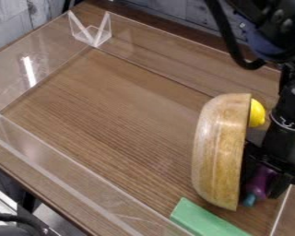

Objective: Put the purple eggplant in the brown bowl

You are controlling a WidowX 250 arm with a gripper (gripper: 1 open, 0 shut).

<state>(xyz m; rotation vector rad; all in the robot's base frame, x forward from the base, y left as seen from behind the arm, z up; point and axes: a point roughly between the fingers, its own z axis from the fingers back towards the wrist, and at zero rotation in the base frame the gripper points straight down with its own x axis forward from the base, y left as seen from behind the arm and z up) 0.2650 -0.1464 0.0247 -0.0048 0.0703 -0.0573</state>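
The bowl (220, 152) hides part of the lemon (256, 112) behind its rim. The jaws (264, 166) cover much of the eggplant (260, 182), and their tips are too dark to make out. The arm (280, 37) and the green block (206, 219) are cut off by the picture's edge.

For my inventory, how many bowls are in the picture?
1. The brown bowl stands tilted on its side, against the gripper. Others could be hidden behind the arm.

brown bowl (221, 147) tilted on edge | jaws (264, 166) at purple eggplant (260, 182)
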